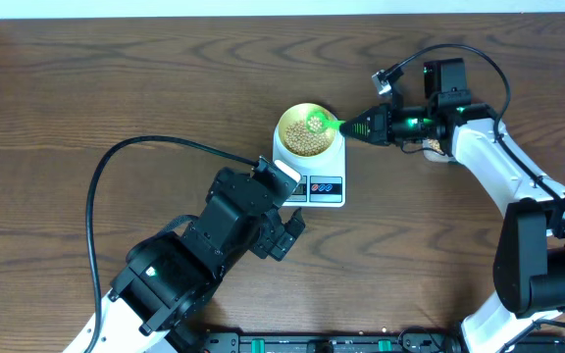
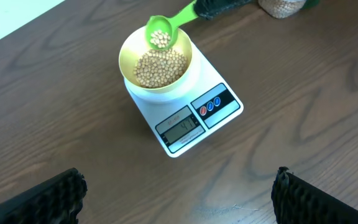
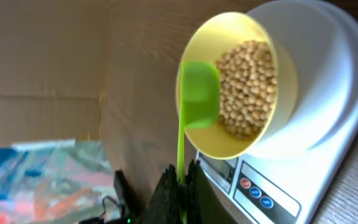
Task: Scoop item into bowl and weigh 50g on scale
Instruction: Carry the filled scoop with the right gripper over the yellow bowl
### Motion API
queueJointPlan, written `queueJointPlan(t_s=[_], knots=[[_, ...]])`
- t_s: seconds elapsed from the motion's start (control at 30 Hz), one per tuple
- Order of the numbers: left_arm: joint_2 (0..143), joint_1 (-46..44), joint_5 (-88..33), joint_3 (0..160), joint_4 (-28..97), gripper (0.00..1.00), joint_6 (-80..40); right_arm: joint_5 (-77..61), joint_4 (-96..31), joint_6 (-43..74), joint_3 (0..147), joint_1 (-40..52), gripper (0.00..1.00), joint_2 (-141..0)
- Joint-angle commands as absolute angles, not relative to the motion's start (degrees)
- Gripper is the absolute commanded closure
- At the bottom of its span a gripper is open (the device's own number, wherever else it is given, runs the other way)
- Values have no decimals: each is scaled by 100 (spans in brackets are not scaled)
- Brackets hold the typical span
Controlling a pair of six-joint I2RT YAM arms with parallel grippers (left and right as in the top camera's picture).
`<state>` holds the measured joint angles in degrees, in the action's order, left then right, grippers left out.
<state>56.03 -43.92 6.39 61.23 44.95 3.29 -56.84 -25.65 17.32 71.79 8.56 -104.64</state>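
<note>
Closest to lens: left gripper [image 2: 176, 199], fingers [image 2: 51, 199] wide apart, nothing btwn, hanging over wood table [image 2: 303, 124] just short of scale's display end. Next in size: right arm [image 1: 488, 162] reaching in from opposite side, right gripper [image 1: 361, 127] clamped tight on handle of green scoop [image 2: 180, 20]. White scale [image 2: 219, 99] mid-table, display [image 2: 180, 129] lit, digits too blurred to trust. Pale yellow bowl [image 2: 124, 71] on scale, set toward end away from display, approx half full of beans [image 2: 159, 67]. Scoop head over bowl's rim on right-arm side, carrying small extra load of beans. Clear tub [image 2: 281, 6] w/ more beans just beyond, near right gripper.

Judged step: topping up toward target wt.

Risks:
- Dumping whole scoopful at once: overshoot, then fiddly removal.
- Tipping too close to rim: beans bouncing out onto scale top or table.
- Scoop resting on rim or pressing bowl: false reading, poss. bowl shoved off-centre.
- Left fingers drifting onto scale: same error.
</note>
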Motion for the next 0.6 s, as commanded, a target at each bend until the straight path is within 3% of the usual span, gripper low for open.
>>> queueJointPlan(t_s=[0.0,0.37,0.57], knots=[[5572,-4368,714,6296,4488,2,408,-5162,-3046,1264,7703,963,99,-10512],[5572,-4368,714,6296,4488,2,408,-4005,-4845,462,9008,1116,99,-10512],[5572,-4368,714,6296,4488,2,408,-3758,-5129,290,9268,1282,99,-10512]])
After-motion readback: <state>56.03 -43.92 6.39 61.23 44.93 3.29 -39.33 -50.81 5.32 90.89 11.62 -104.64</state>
